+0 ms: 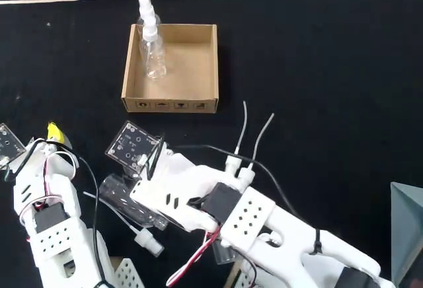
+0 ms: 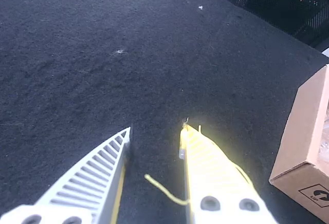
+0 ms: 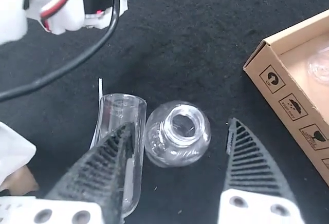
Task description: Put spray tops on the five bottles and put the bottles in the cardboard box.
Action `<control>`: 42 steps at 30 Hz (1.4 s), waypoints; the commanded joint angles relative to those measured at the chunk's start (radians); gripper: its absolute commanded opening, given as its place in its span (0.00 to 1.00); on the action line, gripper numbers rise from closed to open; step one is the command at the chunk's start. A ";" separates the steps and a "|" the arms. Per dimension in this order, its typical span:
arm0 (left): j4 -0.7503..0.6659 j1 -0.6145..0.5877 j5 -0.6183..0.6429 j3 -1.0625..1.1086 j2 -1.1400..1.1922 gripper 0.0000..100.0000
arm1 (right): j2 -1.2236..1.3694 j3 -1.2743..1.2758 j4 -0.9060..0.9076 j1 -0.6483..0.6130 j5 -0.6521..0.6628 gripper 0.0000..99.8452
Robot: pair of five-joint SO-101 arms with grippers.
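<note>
My right gripper [image 3: 181, 124] is open, its black fingers on either side of a clear uncapped bottle [image 3: 177, 134] whose open neck faces the camera. A second clear bottle [image 3: 118, 131] lies below one finger; in the high view a bottle [image 1: 125, 199] lies under the right arm. A loose spray top [image 1: 149, 242] lies beside it. Two more spray tops [image 1: 239, 166] stand by the arm, tubes up. The cardboard box [image 1: 170, 103] holds two capped bottles [image 1: 153, 50]. My left gripper [image 2: 156, 128] is open over bare table, its yellow fingertip [image 1: 53, 131] on its right side.
The table [image 1: 317, 70] is covered in black cloth. The box corner [image 2: 303, 147] lies off to the side of the left gripper, and the box wall [image 3: 293, 95] sits close to my right gripper. A grey-green object [image 1: 406, 228] is at the right edge.
</note>
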 commanded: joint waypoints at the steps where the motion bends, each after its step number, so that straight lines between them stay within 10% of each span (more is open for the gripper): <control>1: -0.023 -0.001 0.005 -0.007 -0.015 0.15 | -0.035 0.012 -0.074 -0.021 0.008 0.24; 42: -0.023 0.001 0.005 -0.007 -0.015 0.15 | 0.236 -0.081 -0.147 0.029 0.008 0.24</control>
